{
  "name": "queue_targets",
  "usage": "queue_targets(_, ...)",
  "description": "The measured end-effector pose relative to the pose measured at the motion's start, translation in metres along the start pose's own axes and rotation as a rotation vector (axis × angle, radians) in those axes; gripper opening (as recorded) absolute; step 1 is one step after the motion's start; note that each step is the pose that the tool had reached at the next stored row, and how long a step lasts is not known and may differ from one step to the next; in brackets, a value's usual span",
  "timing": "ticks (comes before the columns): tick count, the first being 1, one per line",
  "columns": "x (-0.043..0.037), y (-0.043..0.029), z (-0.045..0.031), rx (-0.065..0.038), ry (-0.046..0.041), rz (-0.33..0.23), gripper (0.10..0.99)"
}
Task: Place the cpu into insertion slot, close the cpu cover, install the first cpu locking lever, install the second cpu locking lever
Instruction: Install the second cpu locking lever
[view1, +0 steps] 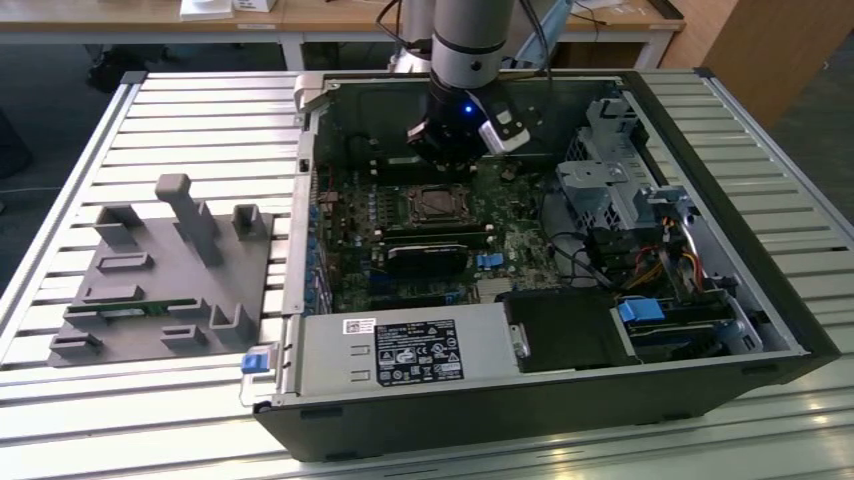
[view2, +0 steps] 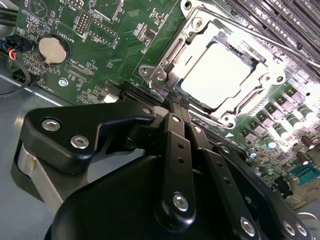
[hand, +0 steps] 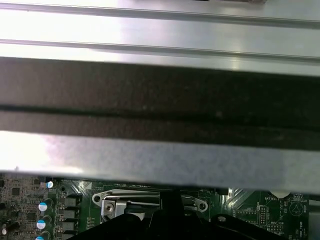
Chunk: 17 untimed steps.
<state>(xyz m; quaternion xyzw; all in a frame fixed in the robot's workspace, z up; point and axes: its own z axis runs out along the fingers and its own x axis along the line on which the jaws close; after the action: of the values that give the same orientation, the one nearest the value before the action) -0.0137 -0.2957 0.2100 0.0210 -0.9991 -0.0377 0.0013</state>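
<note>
Inside the open black computer case, the black end effector, fingers pressed together and holding nothing, is touching the silvery square-windowed cpu cover, lying closed over the seated silvery-beige square cpu; judging so, the first locking lever is needing a precise push

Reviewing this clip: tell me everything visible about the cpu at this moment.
The cpu is a small flat square chip with a pale silvery metal top that glares brightly in the second wrist view. It lies flat in the insertion slot on the green circuit board, level with the board. The cpu cover, a thin silvery frame, lies down around it, so the chip's top shows through the window. The gripper sits just beside the socket's edge, jaws closed together, not touching the chip itself.
</note>
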Motion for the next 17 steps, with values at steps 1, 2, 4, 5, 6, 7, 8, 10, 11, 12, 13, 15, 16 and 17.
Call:
queue_targets(1,0.0,-0.0001,0.0,0.0,0.0,0.0,0.106)
queue_targets(2,0.0,-0.0003,0.0,0.0,0.0,0.0,0.106)
queue_targets(4,0.0,-0.0005,0.0,0.0,0.0,0.0,0.106)
queue_targets(5,0.0,-0.0007,-0.0001,0.0,0.0,0.0,0.106)
queue_targets(6,0.0,-0.0012,-0.0001,0.0,0.0002,0.0,0.106)
queue_targets(7,0.0001,-0.0018,-0.0001,0.0,0.0001,0.0,0.106)
queue_targets(8,0.0001,-0.0027,-0.0001,0.0,0.0001,0.0,0.106)
queue_targets(10,0.0003,-0.0058,-0.0003,0.0,0.0,0.0,0.106)
queue_targets(11,0.0003,-0.0072,-0.0004,0.0,0.0,0.0,0.106)
queue_targets(12,0.0004,-0.0084,-0.0005,0.0,0.0001,0.0,0.106)
queue_targets(13,0.0004,-0.0095,-0.0006,0.0,0.0,0.0,0.106)
queue_targets(15,0.0005,-0.0108,-0.0009,0.0,0.0,0.0,0.106)
queue_targets(16,0.0005,-0.0109,-0.0019,0.0,0.0001,0.0,0.106)
queue_targets(17,0.0005,-0.0108,-0.0037,0.0,0.0,0.0,0.106)
